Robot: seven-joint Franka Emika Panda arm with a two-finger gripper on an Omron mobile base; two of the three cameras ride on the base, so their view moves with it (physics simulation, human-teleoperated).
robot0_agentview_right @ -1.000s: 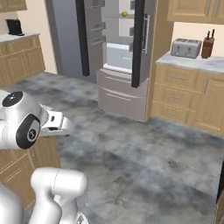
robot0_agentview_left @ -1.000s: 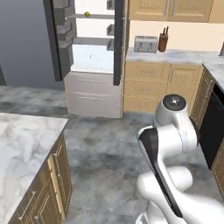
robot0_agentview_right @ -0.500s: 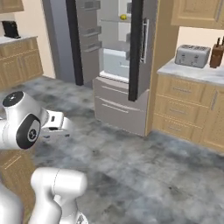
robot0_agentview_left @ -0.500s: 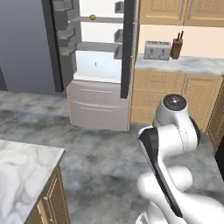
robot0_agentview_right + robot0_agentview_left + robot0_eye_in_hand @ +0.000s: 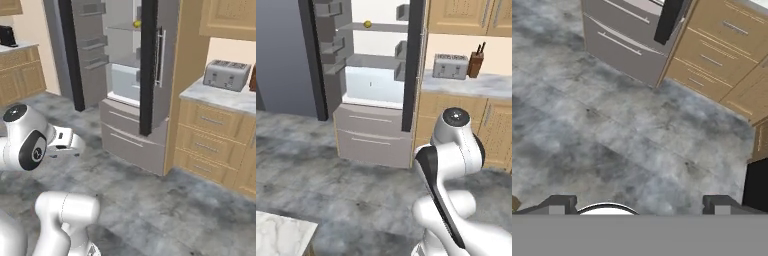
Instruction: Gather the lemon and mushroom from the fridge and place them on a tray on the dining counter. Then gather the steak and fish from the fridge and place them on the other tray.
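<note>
The fridge stands ahead with both doors swung open, grey drawers at its bottom. A small yellow lemon rests on an upper shelf inside, also seen as the lemon from the right. The mushroom, steak and fish are out of view, as are both trays. A marble corner of the dining counter shows at the lower left. My gripper is open, fingers wide apart with nothing between them, pointing down at the grey floor well short of the fridge drawers.
Right of the fridge runs a wooden cabinet row with a marble top carrying a toaster and a knife block. A dark appliance front sits at the right. Grey stone floor lies between me and the fridge.
The base has driven toward the fridge, so the fridge and cabinets appear larger and nearer; the dining counter has slid mostly out of frame. The gripper stays open.
</note>
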